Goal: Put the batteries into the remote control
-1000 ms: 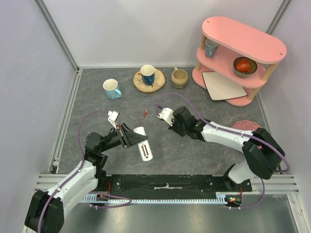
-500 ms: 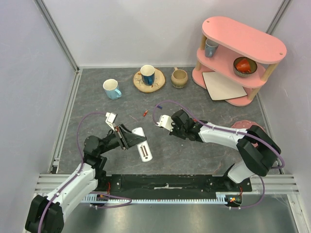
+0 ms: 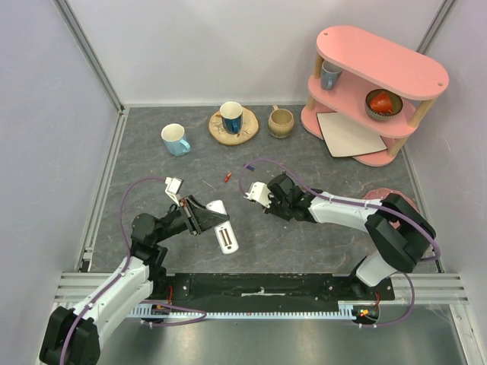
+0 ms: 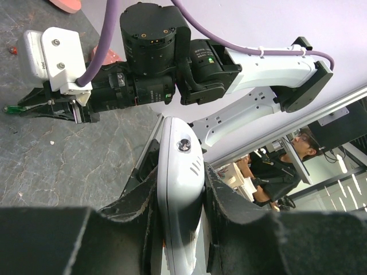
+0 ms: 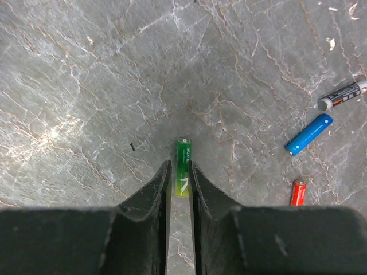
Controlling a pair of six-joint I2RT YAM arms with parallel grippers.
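**One arm gripping: remote on the left, green battery still loose on the right**

The grey marbled surface [image 3: 319, 171] carries everything. Over its near-left part, the left fingers [image 4: 229, 200] hold the white remote control [image 3: 222, 226] by one end. They are closed tight against its front and back faces. The remote's free end points toward the near edge of the surface, and the dark slot on its back faces up. Whether that free end touches the surface cannot be told.

The right fingers [image 5: 209, 197] are near the remote, on its right. They are drawn in to a narrow gap over a green battery [image 5: 183, 157]. It is not yet pinched, and lies just past the fingertips on bare stone.

Three more loose batteries lie on the surface, apart from the remote and beyond the right fingers. They are the blue battery [image 5: 309, 134], the dark grey battery [image 5: 343, 95] near it at the picture's edge, and the red battery [image 5: 297, 192].
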